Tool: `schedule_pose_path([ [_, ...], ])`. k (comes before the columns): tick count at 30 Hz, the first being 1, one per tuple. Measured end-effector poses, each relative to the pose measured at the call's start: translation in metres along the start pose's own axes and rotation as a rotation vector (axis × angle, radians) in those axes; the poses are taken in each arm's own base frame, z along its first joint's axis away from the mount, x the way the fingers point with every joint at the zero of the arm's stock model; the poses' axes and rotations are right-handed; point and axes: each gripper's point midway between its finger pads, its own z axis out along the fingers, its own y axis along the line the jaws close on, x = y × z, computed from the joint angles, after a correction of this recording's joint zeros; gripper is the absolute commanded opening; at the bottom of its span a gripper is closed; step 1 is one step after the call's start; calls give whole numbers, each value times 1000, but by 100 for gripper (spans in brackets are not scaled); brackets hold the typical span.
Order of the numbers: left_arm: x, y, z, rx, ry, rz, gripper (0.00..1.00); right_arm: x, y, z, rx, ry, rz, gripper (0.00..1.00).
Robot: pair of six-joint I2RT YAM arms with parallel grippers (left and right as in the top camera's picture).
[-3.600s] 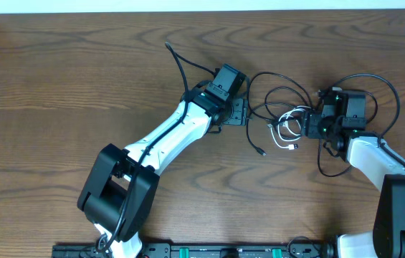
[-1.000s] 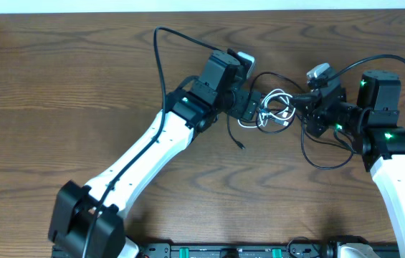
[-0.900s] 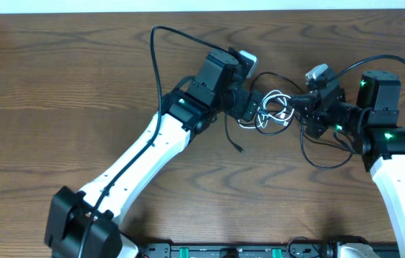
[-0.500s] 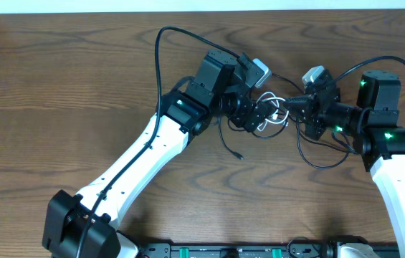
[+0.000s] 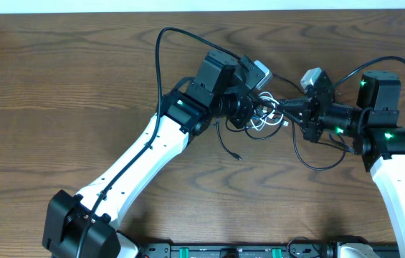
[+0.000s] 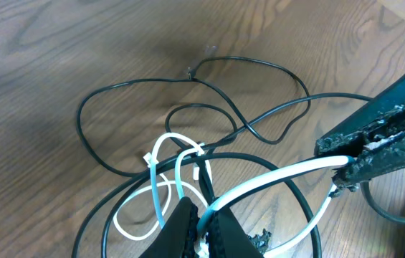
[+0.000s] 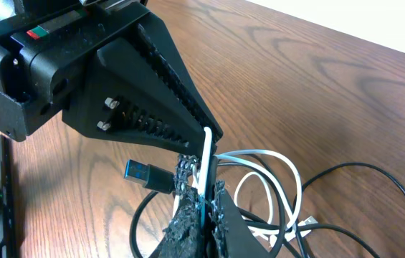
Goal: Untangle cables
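On the wooden table [image 5: 59,86] the left arm [image 5: 145,154] reached up from the near left corner toward the middle. Below its wrist a black strand trailed down to a small plug [image 5: 239,155] on the wood. The left gripper [image 6: 203,213] was clenched on the white cord [image 6: 281,174], its two fingers [image 6: 180,231] pressed together with the cord coming out between them. The tangle [image 5: 263,122] sat just right of the table's centre, between the two grippers, which stood nearly tip to tip. Seen from the left wrist, the black cord [image 6: 79,123] spread in several wide loops across the wood, crossing over itself. The white cord made smaller loops nearer the fingers, threaded among the black ones. From the left gripper one white strand ran in a shallow arc to the right gripper [image 7: 202,188], which was clamped on it too, the cord standing up between its rough dark pads [image 7: 185,172]. Just left of those pads in the right wrist view was a dark plug [image 7: 139,170] with a blue tongue; which cord it belonged to could not be told. The right arm [image 5: 396,165] came in from the near right corner.
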Motion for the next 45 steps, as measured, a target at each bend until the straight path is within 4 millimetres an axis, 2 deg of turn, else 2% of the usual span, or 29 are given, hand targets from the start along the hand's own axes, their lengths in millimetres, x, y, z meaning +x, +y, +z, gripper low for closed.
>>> schedule_pose_path([
  [3, 0, 3, 0, -15, 1, 0, 8, 1, -3, 0, 17, 7, 1, 2],
  [7, 1, 15, 1, -110, 6, -38, 8, 3, -7, 0, 43, 19, 6, 15],
  [11, 4, 59, -10, -362, -8, -165, 8, 6, -10, 0, 61, 30, 11, 35],
  [12, 4, 70, -15, -432, -19, -202, 8, 7, -11, 0, 65, 34, 14, 69],
  [13, 5, 82, -21, -508, -33, -244, 8, 9, -12, -1, 75, 44, 24, 87],
  [15, 6, 95, -29, -595, -54, -289, 7, 13, -15, -1, 92, 62, 34, 98],
  [19, 6, 107, -38, -680, -80, -335, 8, 24, -24, -3, 156, 112, 55, 99],
  [23, 0, 107, -40, -679, -115, -358, 8, 28, -34, -5, 212, 135, 62, 99],
  [28, -19, 91, -56, -612, -182, -365, 8, 42, -49, 5, 226, 171, 97, 99],
  [31, -33, 78, -75, -575, -244, -382, 7, 55, -64, 17, 225, 195, 125, 99],
  [35, -42, 67, -88, -532, -289, -403, 8, 64, -77, 34, 204, 199, 132, 99],
  [40, -46, 56, -86, -459, -297, -436, 8, 63, -68, 61, 114, 176, 96, 99],
  [43, -51, 45, -82, -380, -305, -457, 8, 55, -50, 80, 46, 157, 41, 99],
  [45, -52, 39, -80, -348, -301, -461, 8, 51, -43, 85, 27, 146, 17, 99],
])
